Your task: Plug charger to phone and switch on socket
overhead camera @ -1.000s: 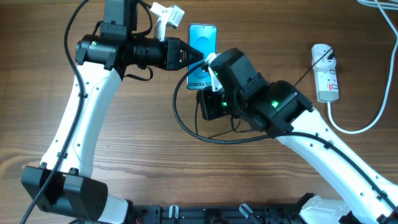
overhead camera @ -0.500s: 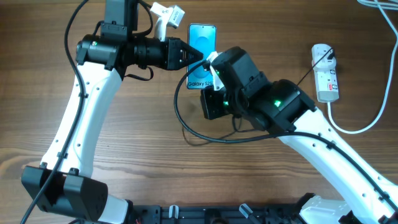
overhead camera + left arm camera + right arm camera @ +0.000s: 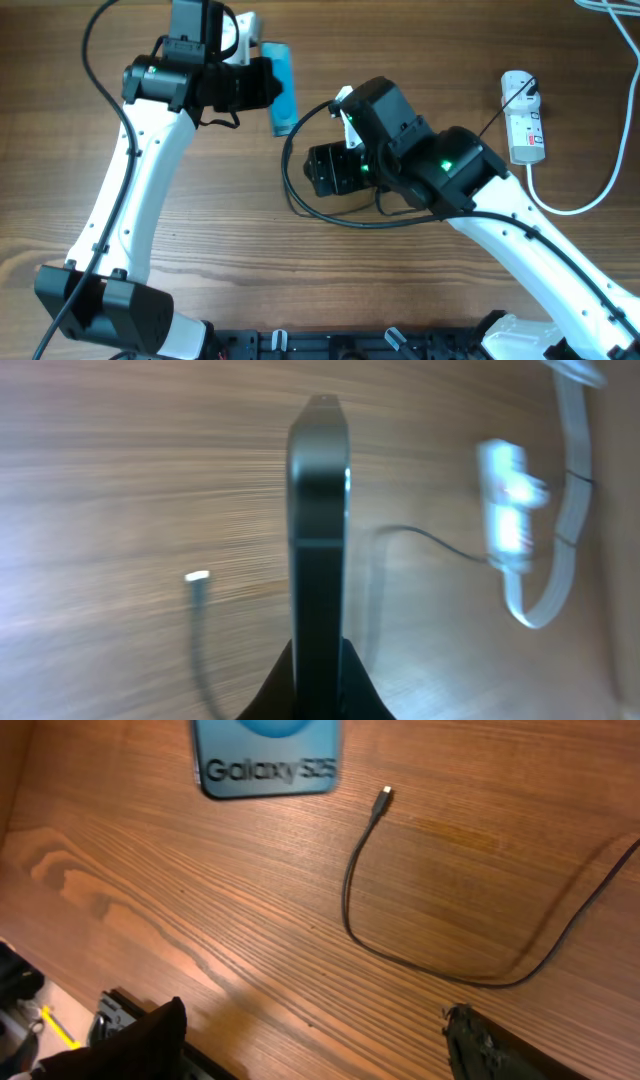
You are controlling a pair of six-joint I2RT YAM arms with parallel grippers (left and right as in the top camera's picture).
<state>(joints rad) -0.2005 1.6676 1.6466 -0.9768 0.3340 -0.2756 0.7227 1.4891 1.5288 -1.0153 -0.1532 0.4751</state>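
The phone point(image 3: 284, 90) is up off the table point(image 3: 200, 220), near the far edge and a little left of the middle. It is tilted partway toward its long side edge, with its long axis running from the far edge toward the near one. The cyan screen faces the right arm and much of it still shows from above. The left wrist view sees the phone edge-on as a dark upright slab. The left gripper point(image 3: 268, 86) is clamped tight on the phone's two faces. A second ago the phone lay flat and screen-up further right, with the right gripper point(image 3: 330, 170) closed at its near end. That claw has now sprung wide open, holds nothing, and sits nearer and apart from the phone. The charger point(image 3: 345, 900) lies loose on the wood in a curl, and its connector tip point(image 3: 381, 798) is free beside the phone's lower end, not touching it. The cable runs off toward the socket point(image 3: 525, 118) by the right edge. On the screen, dark lettering reads "Galaxy S25".
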